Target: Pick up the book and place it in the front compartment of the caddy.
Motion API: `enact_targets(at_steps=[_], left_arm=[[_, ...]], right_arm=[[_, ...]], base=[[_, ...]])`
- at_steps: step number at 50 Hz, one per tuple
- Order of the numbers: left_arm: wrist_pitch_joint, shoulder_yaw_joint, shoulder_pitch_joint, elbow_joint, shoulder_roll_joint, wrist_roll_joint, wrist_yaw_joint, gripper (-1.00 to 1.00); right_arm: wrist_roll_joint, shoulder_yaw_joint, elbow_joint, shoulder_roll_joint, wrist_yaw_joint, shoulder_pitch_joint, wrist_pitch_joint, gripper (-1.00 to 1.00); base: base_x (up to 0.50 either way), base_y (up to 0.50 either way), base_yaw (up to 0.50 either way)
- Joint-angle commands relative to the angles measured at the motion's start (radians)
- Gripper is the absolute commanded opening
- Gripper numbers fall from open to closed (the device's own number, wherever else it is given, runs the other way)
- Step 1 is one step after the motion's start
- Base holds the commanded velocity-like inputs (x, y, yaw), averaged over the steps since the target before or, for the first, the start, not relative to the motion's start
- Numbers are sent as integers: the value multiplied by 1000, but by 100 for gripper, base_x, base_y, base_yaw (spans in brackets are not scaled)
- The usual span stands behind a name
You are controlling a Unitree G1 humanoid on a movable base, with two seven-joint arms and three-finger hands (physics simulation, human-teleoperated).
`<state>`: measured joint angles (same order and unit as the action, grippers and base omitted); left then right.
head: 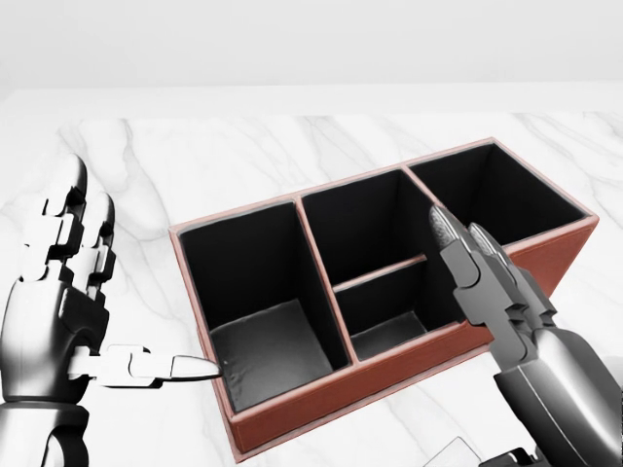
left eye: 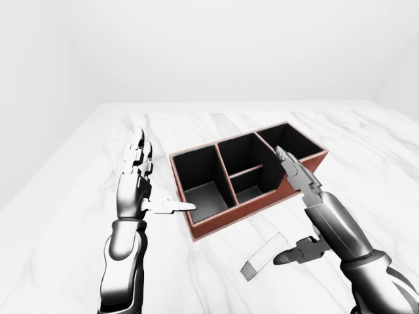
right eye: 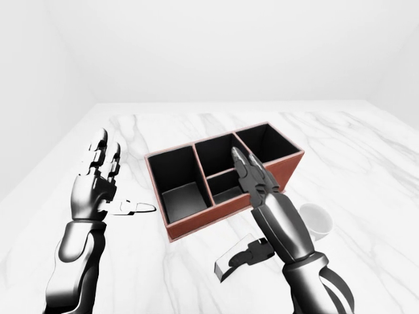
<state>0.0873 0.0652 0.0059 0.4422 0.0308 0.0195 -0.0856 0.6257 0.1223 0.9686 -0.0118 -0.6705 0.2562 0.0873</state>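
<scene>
The right hand point(left eye: 308, 216) is open above the marble tabletop point(left eye: 98, 176). Two long fingers point(head: 467, 263) point straight ahead over the caddy's near right wall, and the thumb point(left eye: 298, 252) juts out low toward the left. It grips nothing. In the left-eye view the thumb tip sits just beside the book point(left eye: 265, 255), and whether they touch cannot be told.

The book is a thin white volume with a dark edge. It lies flat on the tabletop near the bottom edge, just outside the caddy's long near wall and close to the right thumb's tip.

The left hand point(head: 73, 302) is also open and empty. It stands upright to the left of the caddy, fingers raised, with its thumb stretched sideways so the tip comes close to the caddy's near left corner.

The caddy point(head: 321, 389) is a red-brown box with a black lining, set at an angle near the middle of the tabletop. It has a large compartment at each end. Its middle section is split by a low divider into two smaller compartments. All four look empty.

A white cup point(right eye: 317, 219) shows in the right-eye view, on the tabletop to the right of the right arm.
</scene>
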Motion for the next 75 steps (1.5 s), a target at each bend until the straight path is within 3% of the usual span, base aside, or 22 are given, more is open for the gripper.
enact_targets(at_steps=[1, 17, 25, 36, 46, 65, 75], left_arm=[[0, -1, 1, 5, 0, -1, 0, 100], [0, -4, 3, -4, -1, -4, 0, 100], [0, -5, 5, -1, -2, -5, 0, 100], [0, -4, 4, -11, -2, -5, 0, 100], [0, -5, 3, -8, -2, -6, 1, 100], [0, -1, 0, -14, -1, -4, 2, 100], [0, -3, 4, -13, -1, -5, 2, 100]], right_arm=[[7, -7, -26, 14, 18, 45, 0, 100], [11, -13, -42, 20, 30, 69, 0, 100], [11, -19, -48, 23, 39, 83, -15, 100], [23, -28, -103, 20, 84, 108, -85, 100], [37, -27, -124, 20, 102, 115, -120, 100], [61, -24, -164, 21, 139, 119, -175, 100], [66, -27, -172, 21, 147, 129, -175, 100]], base=[[0, 0, 0], [0, 0, 0], [0, 0, 0], [0, 0, 0], [0, 0, 0], [0, 0, 0], [0, 0, 0]])
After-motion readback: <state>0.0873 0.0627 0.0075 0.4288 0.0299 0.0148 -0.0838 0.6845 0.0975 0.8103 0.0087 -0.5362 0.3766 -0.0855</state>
